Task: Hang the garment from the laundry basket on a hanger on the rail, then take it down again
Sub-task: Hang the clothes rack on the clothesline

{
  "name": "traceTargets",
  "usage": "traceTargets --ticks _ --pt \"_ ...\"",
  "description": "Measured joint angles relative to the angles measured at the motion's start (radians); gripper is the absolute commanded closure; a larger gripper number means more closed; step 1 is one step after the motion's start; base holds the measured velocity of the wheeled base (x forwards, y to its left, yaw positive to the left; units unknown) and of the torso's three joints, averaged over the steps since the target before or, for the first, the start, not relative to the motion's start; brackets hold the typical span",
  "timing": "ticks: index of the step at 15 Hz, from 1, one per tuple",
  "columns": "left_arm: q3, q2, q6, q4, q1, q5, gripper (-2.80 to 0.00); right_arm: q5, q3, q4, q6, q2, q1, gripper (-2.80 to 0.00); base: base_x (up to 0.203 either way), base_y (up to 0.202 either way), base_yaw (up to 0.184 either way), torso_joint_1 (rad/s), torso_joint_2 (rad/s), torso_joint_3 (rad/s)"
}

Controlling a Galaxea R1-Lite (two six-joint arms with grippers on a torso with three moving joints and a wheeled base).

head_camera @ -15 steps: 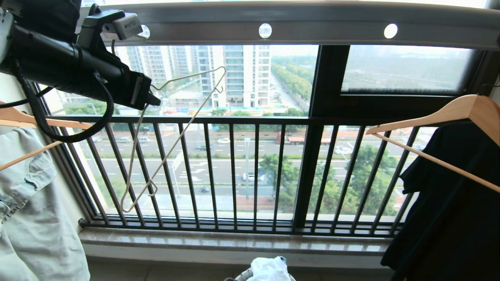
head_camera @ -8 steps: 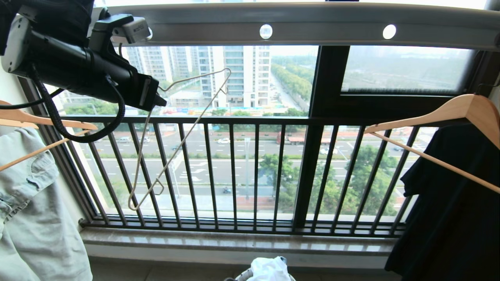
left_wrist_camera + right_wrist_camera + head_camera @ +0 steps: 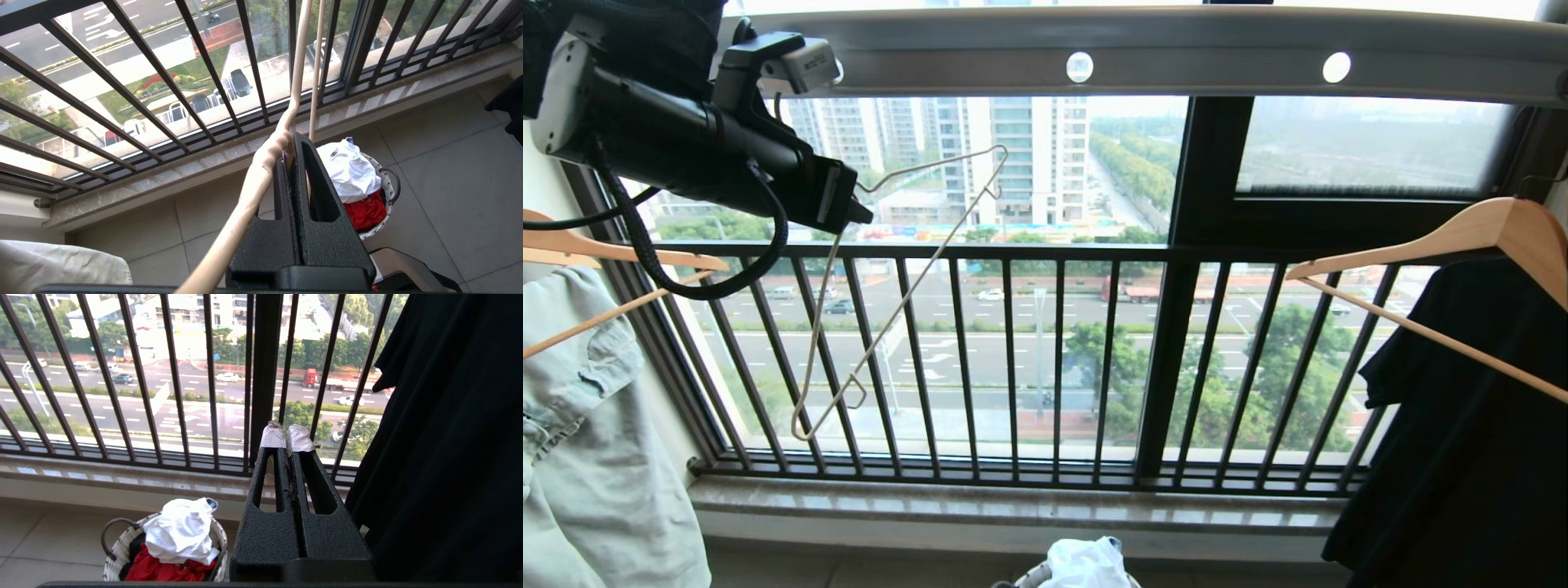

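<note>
My left gripper [image 3: 862, 216] is raised at the upper left, just below the grey rail [image 3: 1201, 49] with round holes. It is shut on the twisted neck of the thin cream hanger [image 3: 907, 282], which slants with one end up near the rail and the other low by the window bars. The hanger [image 3: 300, 61] also shows at my left gripper [image 3: 288, 147]. The arm hides its hook. The white garment [image 3: 347, 167] lies crumpled in the laundry basket [image 3: 388, 196] on the floor below. My right gripper [image 3: 286, 437] is shut, holds nothing, and is held out nearly level, well above the basket [image 3: 118, 555].
A wooden hanger [image 3: 1462, 237] with a black shirt [image 3: 1462, 425] hangs at the right. Another wooden hanger [image 3: 605, 253] with a pale garment [image 3: 588, 457] hangs at the left. Black window bars [image 3: 1058, 359] and a stone sill [image 3: 1013, 506] stand ahead. A red garment [image 3: 163, 569] lies under the white one.
My left arm and the hanger have edged slightly to the right, then held still. The grip has not changed. The right arm has not moved.
</note>
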Motion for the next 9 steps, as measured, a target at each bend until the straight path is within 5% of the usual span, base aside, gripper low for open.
traceTargets --ticks 3,4,9 --pt "0.001 -0.001 0.0 0.001 0.001 0.0 0.0 0.0 0.0 0.0 0.0 0.0 0.0 0.0 0.0 0.0 0.0 0.0 0.0 0.0" --pt "0.001 -0.001 0.0 0.001 0.001 0.0 -2.8 0.0 0.0 0.0 0.0 0.0 0.0 0.0 0.0 0.0 0.0 0.0 0.0 0.0" --pt "-0.001 -0.002 0.0 0.009 0.001 -0.001 -2.8 0.0 0.0 0.0 0.0 0.0 0.0 0.0 0.0 0.0 0.0 0.0 0.0 0.0"
